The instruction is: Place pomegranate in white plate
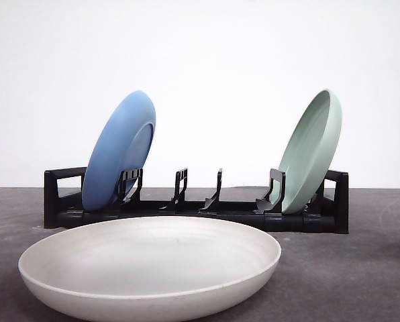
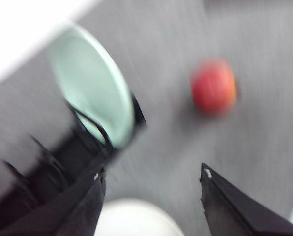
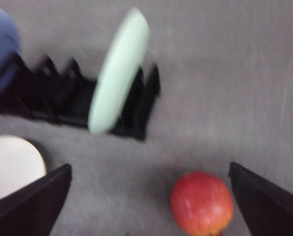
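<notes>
Red-orange pomegranate [image 3: 202, 202] on grey table [image 3: 225, 73] — roundish, axis unclear — between wide-open, empty right jaws.

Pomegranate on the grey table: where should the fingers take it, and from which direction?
Grip the pomegranate across its widest middle, coming down from above. It is round, lies free on the table apart from the rack, and already sits between the open right gripper fingers. Its crown isn't discernible, so I'd avoid relying on it.

The left gripper [image 2: 151, 184] is held with its jaws spread wide, nothing clasped between its dark fingers [image 2: 82, 206]. The right gripper [image 3: 149, 196] is likewise held wide apart, its fingers [image 3: 269, 199] gripping nothing.
</notes>
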`<state>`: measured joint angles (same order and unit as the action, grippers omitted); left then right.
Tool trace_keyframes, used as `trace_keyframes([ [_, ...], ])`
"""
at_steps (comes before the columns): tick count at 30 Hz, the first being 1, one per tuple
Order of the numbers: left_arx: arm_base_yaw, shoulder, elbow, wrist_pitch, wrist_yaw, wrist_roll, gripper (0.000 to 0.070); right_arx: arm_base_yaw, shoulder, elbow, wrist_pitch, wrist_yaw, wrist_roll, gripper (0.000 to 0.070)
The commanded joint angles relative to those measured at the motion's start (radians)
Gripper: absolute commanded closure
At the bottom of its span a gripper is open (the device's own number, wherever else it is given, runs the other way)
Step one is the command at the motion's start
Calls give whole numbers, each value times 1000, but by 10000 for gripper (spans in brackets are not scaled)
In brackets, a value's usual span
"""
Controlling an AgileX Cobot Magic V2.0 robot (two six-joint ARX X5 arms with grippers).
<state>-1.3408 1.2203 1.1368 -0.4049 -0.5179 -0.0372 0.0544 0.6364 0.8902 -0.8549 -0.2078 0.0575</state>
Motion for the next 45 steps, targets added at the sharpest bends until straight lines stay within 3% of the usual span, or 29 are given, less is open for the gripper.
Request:
trace_keyframes([
  [1,5,-52,45,-24,-6,-44,339,3,43,16,-15,11,13,0],
  [9,117,-349,105,-108,-6,-59,339,3,226,16,-67,157,6,0],
  [17,139,-516,105,-128,-6,-58,340,3,395,16,-86,163,5,0],
  [45,138,-509,105,-174,-6,-53,340,3,775,16,-18,209,-14,0],
])
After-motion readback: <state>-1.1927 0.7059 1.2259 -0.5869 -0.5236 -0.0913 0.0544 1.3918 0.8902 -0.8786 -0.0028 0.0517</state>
